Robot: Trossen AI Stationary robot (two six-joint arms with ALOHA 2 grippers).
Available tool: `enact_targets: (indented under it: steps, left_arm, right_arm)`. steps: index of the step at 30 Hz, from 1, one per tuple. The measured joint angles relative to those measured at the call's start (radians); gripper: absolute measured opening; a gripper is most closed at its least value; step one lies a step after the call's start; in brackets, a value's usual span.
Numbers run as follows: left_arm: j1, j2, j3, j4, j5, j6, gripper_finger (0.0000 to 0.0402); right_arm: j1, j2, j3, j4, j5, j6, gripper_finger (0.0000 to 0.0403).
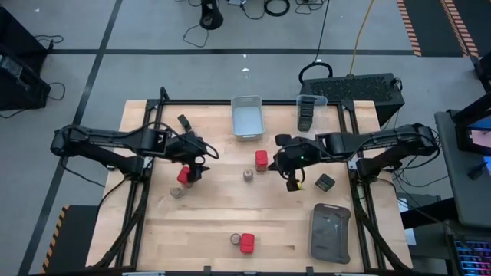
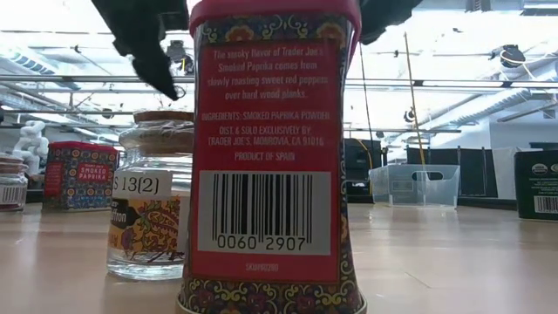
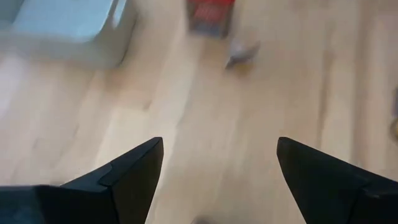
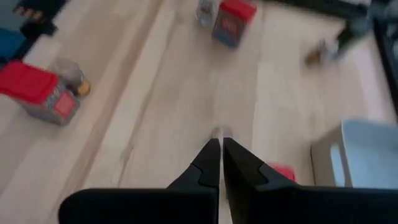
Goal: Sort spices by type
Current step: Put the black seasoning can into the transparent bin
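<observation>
Left gripper [image 1: 201,162]: reaching inward over the desk [image 1: 215,222], fingers [image 3: 134,168] spreading wide, empty. Right gripper [image 1: 292,181]: extending inward, fingers [image 4: 208,163] pressing together, holding nothing.

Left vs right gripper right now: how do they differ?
Left gripper: fingers spread wide, bare table showing between them. Right gripper: fingers pressed together, nothing visible between them. In the high view the left gripper sits by a red-capped tin at the table's left; the right gripper is right of centre, past another red-capped tin. Both are dark, two-fingered, over the wooden table.
</observation>
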Motion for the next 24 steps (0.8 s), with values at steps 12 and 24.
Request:
enact_targets:
  steps: [12, 24]
  left_arm:
    - [0.001, -0.001, 0.118, -0.309, -0.092, -0.131, 0.0317]
    - [0.036, 0.000, 0.121, -0.318, -0.153, -0.132, 0.0317]
  right_arm:
    - [0.022, 0.001, -0.255, 0.430, -0.024, -0.071, 0.0000]
    - [0.062, 0.001, -0.286, 0.491, -0.019, -0.073, 0.0000]
